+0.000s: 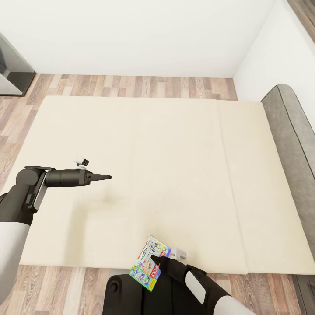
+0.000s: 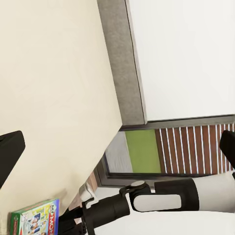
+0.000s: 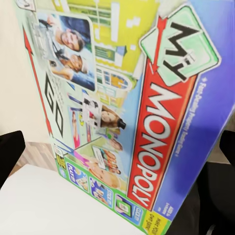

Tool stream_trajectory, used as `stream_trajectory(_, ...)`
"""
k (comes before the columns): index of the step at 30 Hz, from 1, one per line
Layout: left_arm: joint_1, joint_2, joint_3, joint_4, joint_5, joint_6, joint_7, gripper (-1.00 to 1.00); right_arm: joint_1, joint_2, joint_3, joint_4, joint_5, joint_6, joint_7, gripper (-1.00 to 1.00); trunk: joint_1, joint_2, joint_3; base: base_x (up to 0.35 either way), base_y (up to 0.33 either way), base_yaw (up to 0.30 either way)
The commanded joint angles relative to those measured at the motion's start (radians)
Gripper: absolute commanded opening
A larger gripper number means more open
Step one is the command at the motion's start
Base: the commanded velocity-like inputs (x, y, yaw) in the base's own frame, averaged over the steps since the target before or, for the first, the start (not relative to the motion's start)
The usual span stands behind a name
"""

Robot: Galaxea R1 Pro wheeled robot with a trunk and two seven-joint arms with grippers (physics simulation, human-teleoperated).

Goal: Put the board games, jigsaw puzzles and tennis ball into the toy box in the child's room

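Note:
A board game, a flat box printed pale green and blue with a red "My Monopoly" band, hangs tilted over the front edge of the bed. My right gripper is open over it. In the right wrist view the box is very close, with a dark finger beside it. My left gripper hovers over the left part of the beige mattress, open and holding nothing, its fingers far apart. From the left wrist I see the same box and the right arm.
The grey headboard runs along the right side of the bed. Wood-plank floor lies between the bed and the white wall. A dark grey piece of furniture stands at the far left. My base is against the bed's front edge.

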Motion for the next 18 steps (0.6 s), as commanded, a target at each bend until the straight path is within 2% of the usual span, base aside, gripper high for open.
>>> stream_trajectory(1,0.000,0.001,0.000,0.000,0.000,0.011,-0.004,1.00,0.000,0.000,0.004,0.000,-0.008,0.004,0.000,1.00,0.001,-0.001,-0.001,0.000,0.090,0.000)
stream_trajectory(12,0.000,0.001,0.000,0.000,0.000,0.011,-0.004,1.00,0.000,0.000,0.004,0.000,-0.008,0.004,0.000,1.00,0.001,-0.001,-0.001,0.000,0.023,0.000)
stream_trajectory(18,0.000,0.001,0.000,0.000,0.000,0.011,-0.004,1.00,0.000,0.000,0.004,0.000,-0.008,0.004,0.000,1.00,0.001,-0.001,-0.001,0.000,0.092,0.000)
